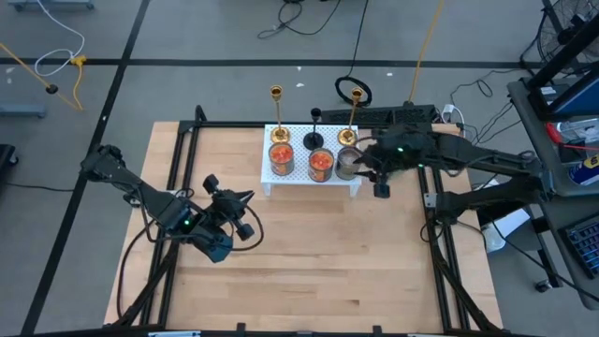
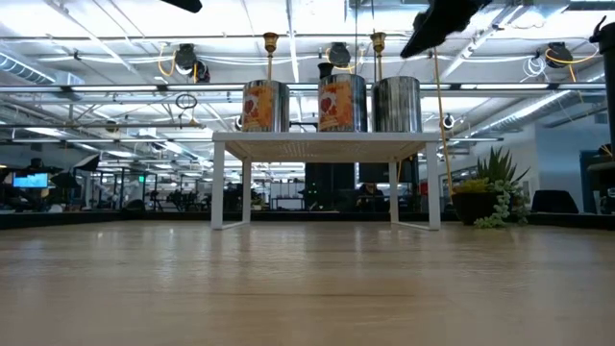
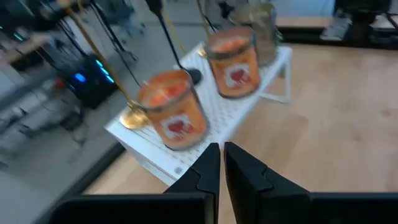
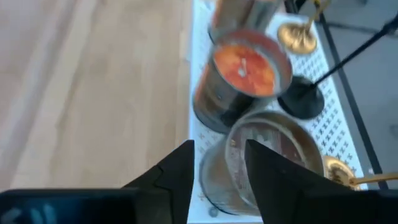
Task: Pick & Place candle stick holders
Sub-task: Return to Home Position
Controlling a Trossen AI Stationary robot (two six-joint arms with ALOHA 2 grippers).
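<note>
Over the bare front-left of the table [image 1: 309,281], the left gripper [image 3: 221,150] is seen with its fingers all but closed on nothing, pointed toward the white rack [image 2: 322,140]. Farther back, at the rack's right end, the right gripper [image 4: 219,147] is held just above the greyish cup [image 1: 347,163], its fingers partly open and empty. All six holders are judged to be in place, so only the retreat to the rest pose appears to be left. That retreat would best be begun with a straight lift of the right arm, so that the open fingers are carried clear of the cup's rim before any swing is made and the gold stick just behind is not brushed. Along the rack's front edge the two orange-red cups [image 1: 281,156] [image 1: 320,164], both labelled, are lined up with the greyish one. Behind them the slim gold sticks [image 1: 279,137] [image 1: 348,138] are stood toward either end on round bases, with the short black stick [image 1: 314,141] between them.
</note>
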